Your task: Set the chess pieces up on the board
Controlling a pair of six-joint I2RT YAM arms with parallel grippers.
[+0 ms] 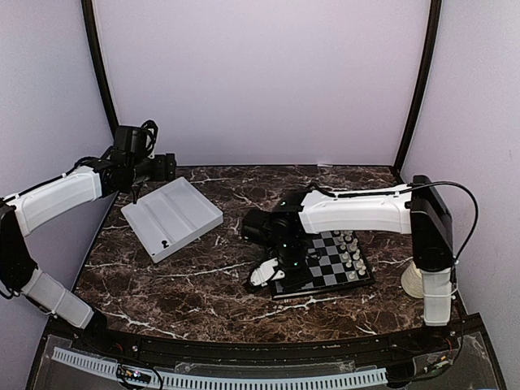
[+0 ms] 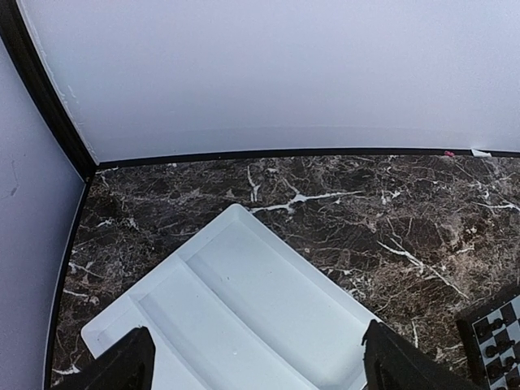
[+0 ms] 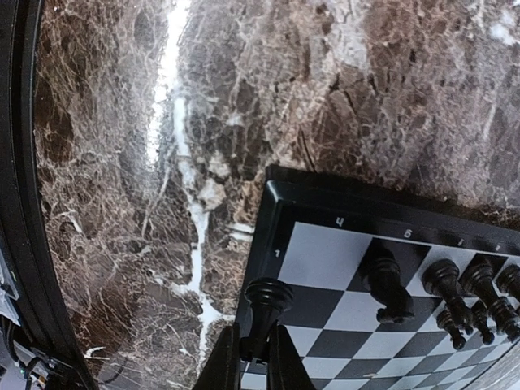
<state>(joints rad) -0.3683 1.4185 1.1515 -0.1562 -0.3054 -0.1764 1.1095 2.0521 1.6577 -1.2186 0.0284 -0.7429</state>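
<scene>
The board (image 1: 329, 289) lies right of centre on the marble table. My right gripper (image 1: 283, 265) hangs over its left edge. In the right wrist view that gripper (image 3: 253, 348) is shut on a black chess piece (image 3: 269, 297), held upright just above the board's (image 3: 325, 188) corner squares. Several black chess pieces (image 3: 387, 284) stand on the squares to its right. One black piece (image 1: 165, 242) lies in the white tray (image 1: 172, 216). My left gripper (image 1: 136, 192) hovers over the tray's far left corner. It (image 2: 258, 343) is open and empty, its fingers (image 2: 123, 366) spread over the tray (image 2: 244, 309).
White chessmen (image 1: 351, 252) stand along the board's right side. The board's corner (image 2: 492, 337) shows at the right of the left wrist view. White walls close the table at the back and sides, and a black rail (image 3: 20, 244) runs along its near edge.
</scene>
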